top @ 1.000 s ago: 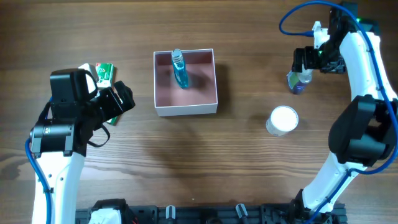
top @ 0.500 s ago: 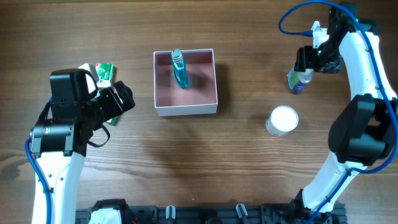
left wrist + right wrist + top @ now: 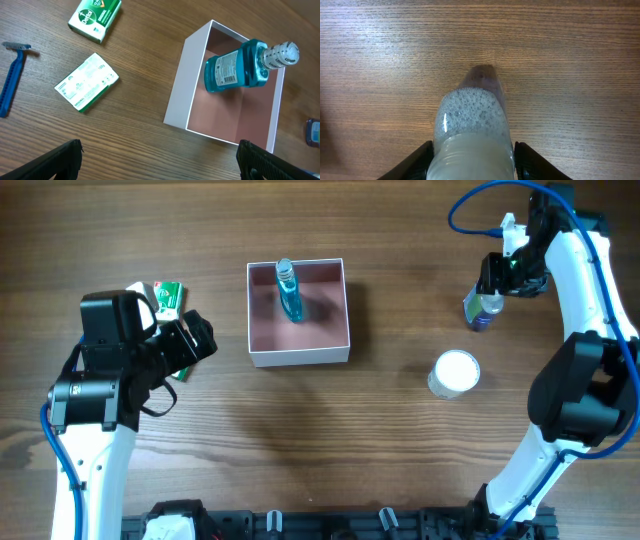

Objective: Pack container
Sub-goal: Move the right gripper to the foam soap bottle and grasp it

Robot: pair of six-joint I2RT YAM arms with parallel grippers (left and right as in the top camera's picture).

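Observation:
The container (image 3: 299, 356), a square white-walled box with a pink inside, sits at the table's upper middle and also shows in the left wrist view (image 3: 182, 87). A blue mouthwash bottle (image 3: 289, 292) (image 3: 239, 69) stands in it. At the far right, my right gripper (image 3: 491, 287) is shut on a small clear bottle (image 3: 480, 310) with a purple lower part. In the right wrist view its black fingers (image 3: 412, 165) press both sides of that bottle (image 3: 472, 117). My left gripper (image 3: 195, 340) (image 3: 160, 156) hangs open over bare wood, left of the container, with nothing between its fingers.
A round white-lidded jar (image 3: 455, 372) stands below the right gripper. Two green-and-white boxes (image 3: 95, 19) (image 3: 86, 81) and a blue razor (image 3: 11, 75) lie left of the container. Part of the boxes (image 3: 168, 297) shows behind the left arm.
The right gripper's jaws have closed in from wide open onto the small clear bottle. The left arm and the container have not moved.

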